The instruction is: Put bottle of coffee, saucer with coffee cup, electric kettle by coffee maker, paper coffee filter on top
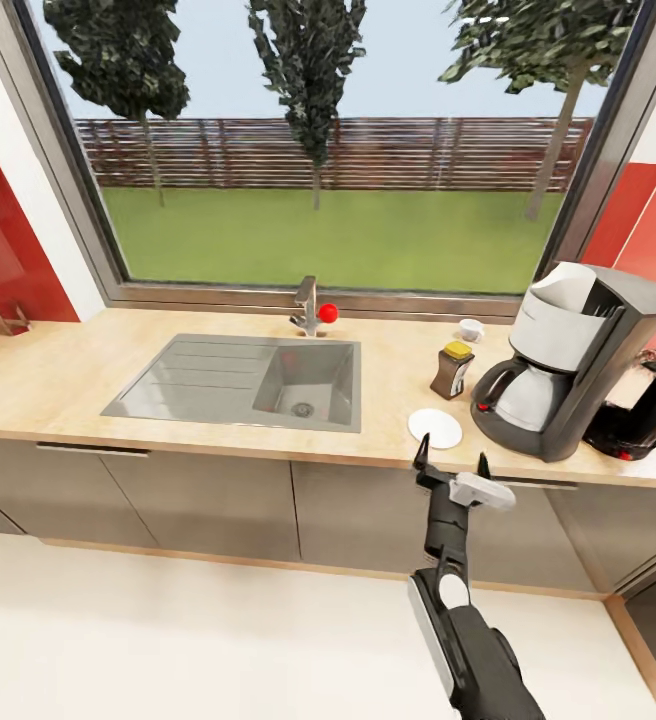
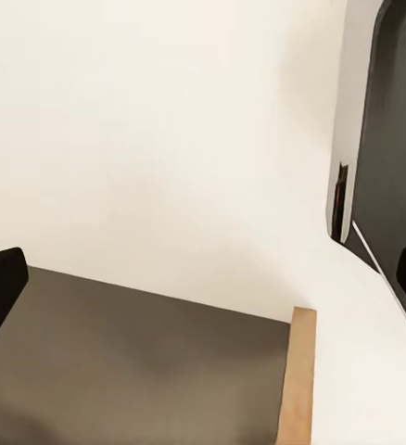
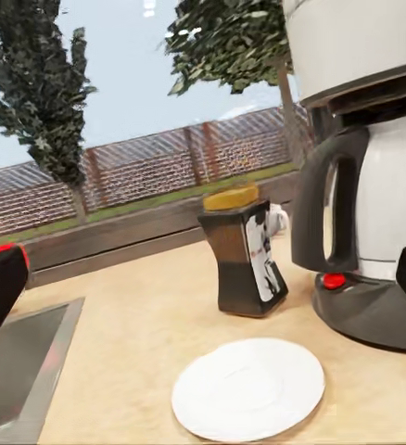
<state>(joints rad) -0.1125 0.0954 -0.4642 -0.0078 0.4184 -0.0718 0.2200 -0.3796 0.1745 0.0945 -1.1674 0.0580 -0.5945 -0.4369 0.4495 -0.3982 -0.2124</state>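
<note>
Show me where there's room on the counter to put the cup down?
Bare wood lies left of the sink, toward the red wall. Near the coffee maker it is crowded: coffee bottle, saucer, kettle. The saucer's top is bare, just ahead of the open right end effector.

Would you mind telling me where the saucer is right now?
In the head view the saucer lies empty on the countertop, near its front edge, between the sink and the coffee maker, just beyond the right gripper.

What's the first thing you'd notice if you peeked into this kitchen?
The big grey coffee maker on the countertop's right side, with a dark electric kettle beside it. In front sits a white saucer, just beyond the open right gripper, and the coffee bottle stands behind it.
</note>
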